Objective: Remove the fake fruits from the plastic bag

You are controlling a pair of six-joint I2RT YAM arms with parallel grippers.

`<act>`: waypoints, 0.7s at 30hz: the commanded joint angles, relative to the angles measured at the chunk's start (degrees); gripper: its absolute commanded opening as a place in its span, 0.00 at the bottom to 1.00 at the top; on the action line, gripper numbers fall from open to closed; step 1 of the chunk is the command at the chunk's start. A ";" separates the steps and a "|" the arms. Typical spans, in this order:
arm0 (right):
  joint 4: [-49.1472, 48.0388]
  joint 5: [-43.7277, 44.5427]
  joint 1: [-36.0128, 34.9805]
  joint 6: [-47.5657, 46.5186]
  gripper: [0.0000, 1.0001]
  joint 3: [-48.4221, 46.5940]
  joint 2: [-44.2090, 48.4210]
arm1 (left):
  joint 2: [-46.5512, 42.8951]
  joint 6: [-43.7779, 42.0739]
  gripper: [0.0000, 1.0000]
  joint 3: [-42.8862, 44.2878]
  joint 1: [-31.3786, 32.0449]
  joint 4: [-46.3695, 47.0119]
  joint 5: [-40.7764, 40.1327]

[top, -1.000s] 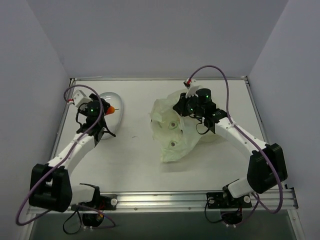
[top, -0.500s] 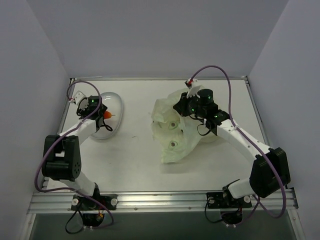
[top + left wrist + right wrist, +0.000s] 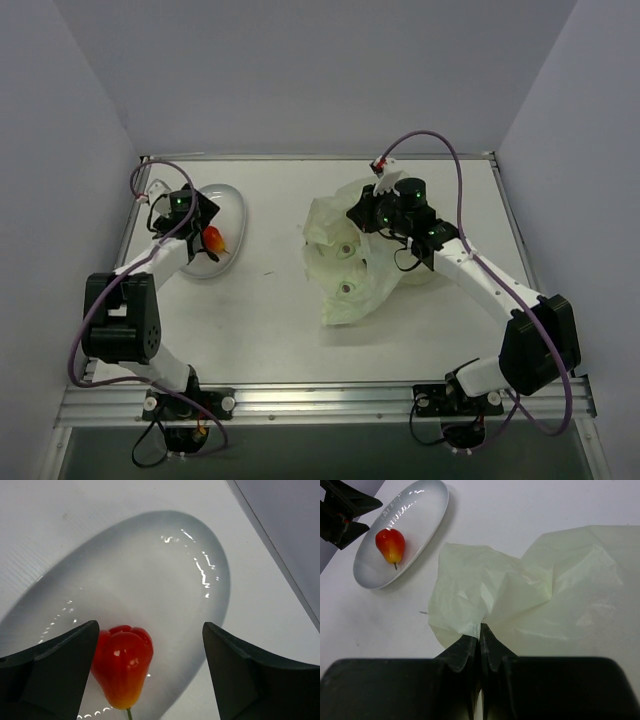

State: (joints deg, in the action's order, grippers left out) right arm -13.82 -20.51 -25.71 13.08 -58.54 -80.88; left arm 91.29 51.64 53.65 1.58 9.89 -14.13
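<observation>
One fake fruit (image 3: 213,240), red fading to orange-yellow with a thin stem, lies in the white oval dish (image 3: 228,203) at the far left. My left gripper (image 3: 203,233) hangs just above it, open, and in the left wrist view the fruit (image 3: 121,665) rests on the dish (image 3: 150,570) close beside the left finger, inside the gripper (image 3: 150,626). The pale, crumpled plastic bag (image 3: 345,270) sits right of centre. My right gripper (image 3: 480,626) is shut on a pinched fold of the bag (image 3: 545,595). What the bag holds is hidden.
The right wrist view also takes in the dish (image 3: 420,505) with the fruit (image 3: 390,544) at upper left. A metal frame (image 3: 320,157) edges the white table, with grey walls close on three sides. Purple cables loop above both arms.
My left jaws have opened wide, and the fruit they held now lies loose in the dish. The left arm has come down lower over the dish. The right gripper keeps its pinch on the bag.
</observation>
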 commanded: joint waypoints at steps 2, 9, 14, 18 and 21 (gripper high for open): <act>0.99 1.70 -0.56 0.01 0.00 -1.57 1.43 | -11.02 -2.59 0.78 -0.90 5.78 5.55 7.52; 4.07 3.99 -0.57 -0.34 0.00 -0.79 2.22 | -18.78 -18.12 0.91 -11.28 27.57 18.42 23.44; 6.00 3.82 -0.48 -0.08 0.00 1.14 5.03 | -15.36 -26.05 0.97 -10.41 35.32 15.50 24.21; 8.19 7.14 0.05 0.54 0.00 2.64 7.93 | -11.13 -30.87 0.79 -5.58 38.12 12.96 31.61; 8.46 8.64 1.10 1.07 0.00 3.87 10.04 | -9.82 -31.86 0.61 -5.92 41.46 12.70 30.75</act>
State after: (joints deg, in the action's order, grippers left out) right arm -5.80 -14.85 -25.69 13.47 -55.61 -74.00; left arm 81.93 24.97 43.94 39.42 22.41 13.58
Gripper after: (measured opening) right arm 0.001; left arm 0.649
